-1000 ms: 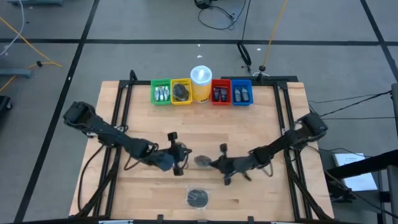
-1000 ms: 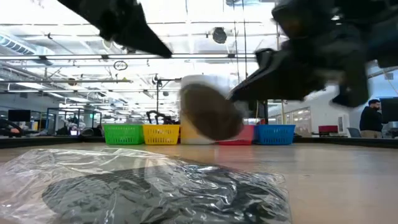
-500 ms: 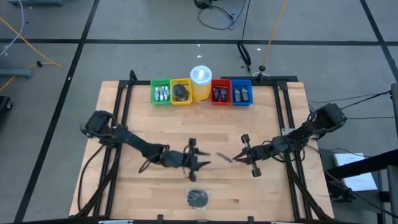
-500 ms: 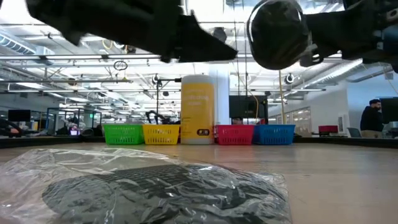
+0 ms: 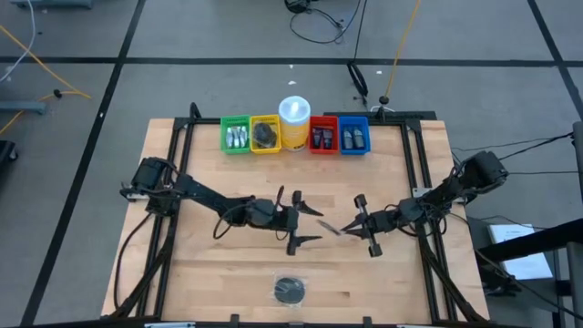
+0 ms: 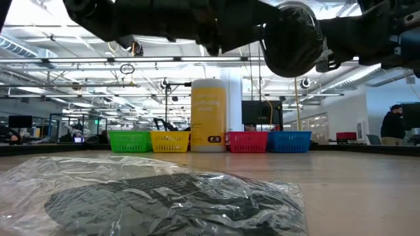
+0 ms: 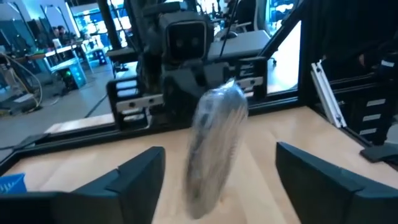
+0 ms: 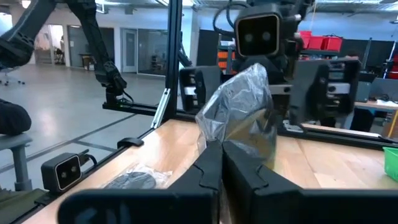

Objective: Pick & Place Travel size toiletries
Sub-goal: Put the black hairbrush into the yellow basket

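Note:
A dark round disc sealed in clear plastic [image 5: 330,228] hangs above the middle of the table, with my right gripper [image 5: 348,228] shut on it. My left gripper [image 5: 314,225] faces it from the table's left, open. Its two fingers [image 7: 137,177] stand on either side of the disc [image 7: 214,146] without touching it. A second wrapped disc [image 5: 290,290] lies flat near the table's front edge, large in the low view's foreground [image 6: 164,196]. More toiletries fill the bins at the back. My right gripper pinches the wrapped disc between its two shut fingers at the wrapper's near lower edge [image 8: 231,142]. The fingers come level from the table's right. The disc stands on edge beyond the fingertips, lifted clear of the table [image 6: 295,42].
Along the far edge stand a green bin [image 5: 236,137], a yellow bin [image 5: 265,135], a white container with a yellow base [image 5: 294,123], a red bin [image 5: 322,137] and a blue bin [image 5: 353,137]. Bare wood lies between the bins and the arms.
My right gripper has drawn back toward the table's right edge with the disc and tipped level, then held still. My left gripper has followed toward the right, turned level and opened wide, so its fingers now flank the disc.

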You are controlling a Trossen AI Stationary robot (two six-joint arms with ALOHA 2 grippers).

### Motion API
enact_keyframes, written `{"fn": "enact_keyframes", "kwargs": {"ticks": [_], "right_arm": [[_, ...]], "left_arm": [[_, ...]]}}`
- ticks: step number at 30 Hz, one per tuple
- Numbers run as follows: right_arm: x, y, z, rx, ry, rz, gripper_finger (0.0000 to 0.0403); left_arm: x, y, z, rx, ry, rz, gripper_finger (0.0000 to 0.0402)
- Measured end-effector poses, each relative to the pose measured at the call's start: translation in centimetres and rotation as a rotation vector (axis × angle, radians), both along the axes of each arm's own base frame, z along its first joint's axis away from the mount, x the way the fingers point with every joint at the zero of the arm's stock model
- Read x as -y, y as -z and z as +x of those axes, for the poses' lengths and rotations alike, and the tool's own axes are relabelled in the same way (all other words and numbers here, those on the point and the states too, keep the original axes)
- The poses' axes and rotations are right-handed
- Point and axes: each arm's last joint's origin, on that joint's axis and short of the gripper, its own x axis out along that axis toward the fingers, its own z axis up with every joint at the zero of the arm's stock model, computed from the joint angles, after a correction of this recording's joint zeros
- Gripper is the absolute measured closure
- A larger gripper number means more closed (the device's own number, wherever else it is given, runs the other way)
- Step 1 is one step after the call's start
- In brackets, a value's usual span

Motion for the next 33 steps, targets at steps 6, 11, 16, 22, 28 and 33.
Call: {"fn": "enact_keyframes", "kwargs": {"ticks": [6, 11, 16, 22, 28, 33], "right_arm": [[0.1, 0.0, 0.0, -0.001, 0.026, 0.003, 0.0403], [0.1, 0.0, 0.0, -0.001, 0.023, 0.002, 0.0403], [0.1, 0.1, 0.0, -0.010, 0.022, -0.003, 0.0376], [0.3, 0.4, 0.1, -0.048, 0.126, 0.020, 0.0281], [0.4, 0.5, 0.1, -0.056, 0.149, 0.019, 0.0220], [0.4, 0.5, 0.1, -0.061, 0.146, 0.047, 0.0207]], "left_arm": [[0.1, -0.5, 0.6, -0.038, 0.000, 0.003, 0.0207], [0.1, -0.6, 0.6, -0.041, -0.001, 0.002, 0.0306], [0.1, -0.2, 0.5, -0.107, -0.011, -0.082, 0.0387], [-1.0, -2.2, -1.7, -0.279, -0.255, -0.076, 0.0367], [-5.4, -5.2, -5.9, -0.441, -0.659, 0.019, 0.0391], [-13.6, -6.6, -8.8, -0.544, -0.874, -0.085, 0.0378]]}}
